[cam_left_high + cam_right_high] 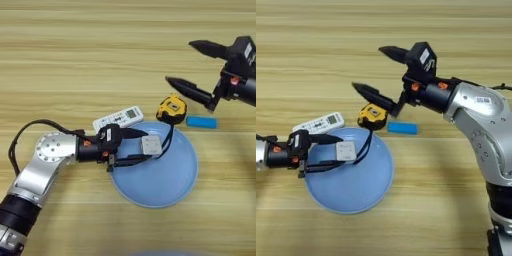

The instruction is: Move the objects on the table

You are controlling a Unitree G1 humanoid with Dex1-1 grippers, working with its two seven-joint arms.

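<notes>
A round blue plate (167, 187) lies on the table (75, 45). Above its far middle part hangs a small pale square block (151, 145), and my left gripper (146, 145) is shut on it, one black finger on each side. The yellow-black tape measure (171, 109) rests at the plate's far rim, with its strap curling onto the plate. My right gripper (180, 62) hangs open above and to the right of the tape measure, with nothing between its fingers. A white remote control (118, 119) lies just beyond the plate's far left rim. A flat blue bar (202, 121) lies to the plate's upper right.
The silver left arm (47, 160) reaches in from the lower left, with a black cable looping over it. The right arm (476, 107) comes in from the right side. Bare wood shows along the far half of the table.
</notes>
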